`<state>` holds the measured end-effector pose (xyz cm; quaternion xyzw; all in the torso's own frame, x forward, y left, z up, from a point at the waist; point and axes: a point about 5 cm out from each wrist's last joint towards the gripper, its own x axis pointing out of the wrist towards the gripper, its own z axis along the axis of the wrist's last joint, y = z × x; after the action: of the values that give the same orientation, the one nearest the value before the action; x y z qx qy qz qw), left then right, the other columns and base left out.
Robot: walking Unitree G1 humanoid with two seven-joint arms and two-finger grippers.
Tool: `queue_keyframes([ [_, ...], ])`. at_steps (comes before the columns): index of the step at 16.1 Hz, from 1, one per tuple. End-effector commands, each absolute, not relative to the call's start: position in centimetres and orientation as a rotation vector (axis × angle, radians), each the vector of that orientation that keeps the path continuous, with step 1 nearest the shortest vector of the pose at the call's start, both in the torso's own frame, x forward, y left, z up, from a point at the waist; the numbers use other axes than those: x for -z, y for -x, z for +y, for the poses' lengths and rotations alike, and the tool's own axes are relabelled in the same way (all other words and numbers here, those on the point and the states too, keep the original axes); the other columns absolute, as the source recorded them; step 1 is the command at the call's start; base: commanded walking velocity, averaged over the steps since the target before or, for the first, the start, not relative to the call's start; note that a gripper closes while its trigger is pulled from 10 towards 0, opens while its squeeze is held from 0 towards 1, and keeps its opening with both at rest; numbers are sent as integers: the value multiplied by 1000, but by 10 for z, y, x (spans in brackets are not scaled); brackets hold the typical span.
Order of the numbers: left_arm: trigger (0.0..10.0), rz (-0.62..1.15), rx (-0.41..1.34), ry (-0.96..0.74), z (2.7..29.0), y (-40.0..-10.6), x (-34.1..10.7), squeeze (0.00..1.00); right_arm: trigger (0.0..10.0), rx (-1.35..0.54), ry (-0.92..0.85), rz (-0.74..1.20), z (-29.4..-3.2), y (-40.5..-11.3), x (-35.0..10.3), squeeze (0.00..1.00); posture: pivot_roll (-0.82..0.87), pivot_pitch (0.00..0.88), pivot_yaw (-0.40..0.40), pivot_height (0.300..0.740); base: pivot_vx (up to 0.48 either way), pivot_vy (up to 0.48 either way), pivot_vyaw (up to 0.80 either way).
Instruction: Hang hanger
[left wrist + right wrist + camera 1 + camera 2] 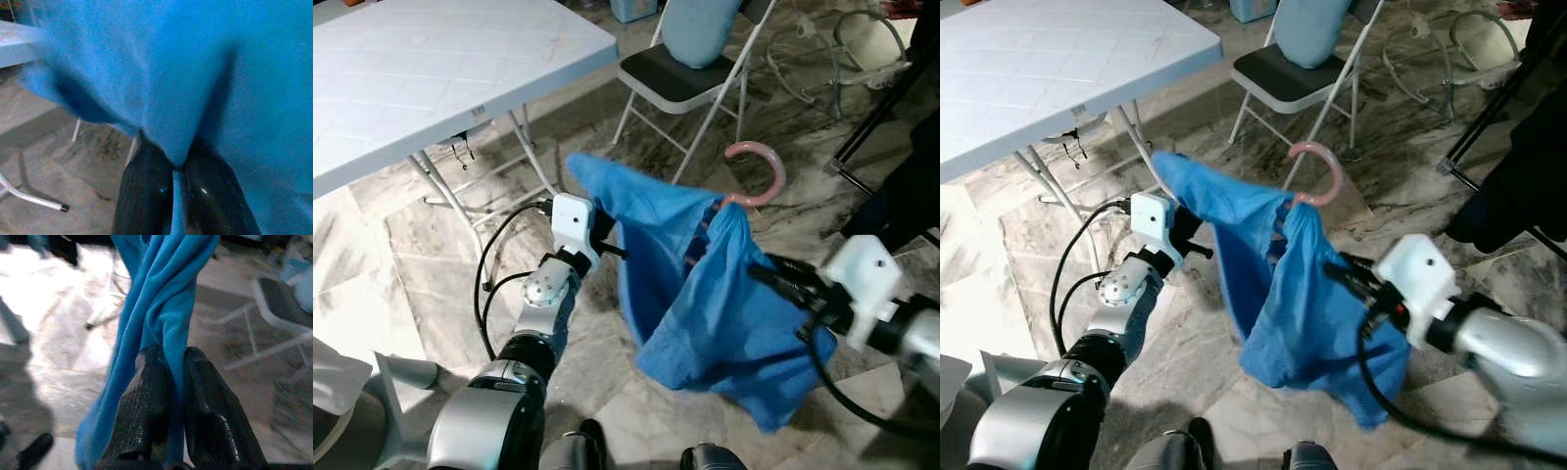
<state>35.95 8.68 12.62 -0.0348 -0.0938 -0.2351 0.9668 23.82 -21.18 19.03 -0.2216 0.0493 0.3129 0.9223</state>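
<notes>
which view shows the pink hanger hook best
The left eye view: the pink hanger hook curves clear above the blue shirt against the floor. The right eye view shows it too, similarly clear. Both wrist views show shirt fabric pinched between black fingers.

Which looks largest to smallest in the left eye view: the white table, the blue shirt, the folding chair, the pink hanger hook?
1. White table, cut off by the frame.
2. Blue shirt; near the camera, so its rank against the table is unsure.
3. Folding chair.
4. Pink hanger hook.
</notes>
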Motion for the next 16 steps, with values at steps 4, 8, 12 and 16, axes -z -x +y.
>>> queue_keyframes([
  [4, 0, -174, 479, 57, 98, -359, -124, 0, 10000, -598, 500, 103, -215, -244, -176, 0, -245, 223, 125, 740, 0, 0, 0],
  [8, 0, -186, 494, 48, 101, -362, -131, 0, 10000, -599, 549, 147, -222, -241, -159, 0, -219, 277, 160, 740, 0, 0, 0],
  [12, 0, -187, 413, -22, 131, -382, -158, 0, 10000, -731, 555, 241, -232, -213, -151, 0, -254, 281, 157, 740, 0, 0, 0],
  [16, 0, -170, 296, -40, 153, -391, -171, 0, 10000, -775, 567, 296, -241, -197, -149, 0, -275, 260, 143, 740, 0, 0, 0],
])
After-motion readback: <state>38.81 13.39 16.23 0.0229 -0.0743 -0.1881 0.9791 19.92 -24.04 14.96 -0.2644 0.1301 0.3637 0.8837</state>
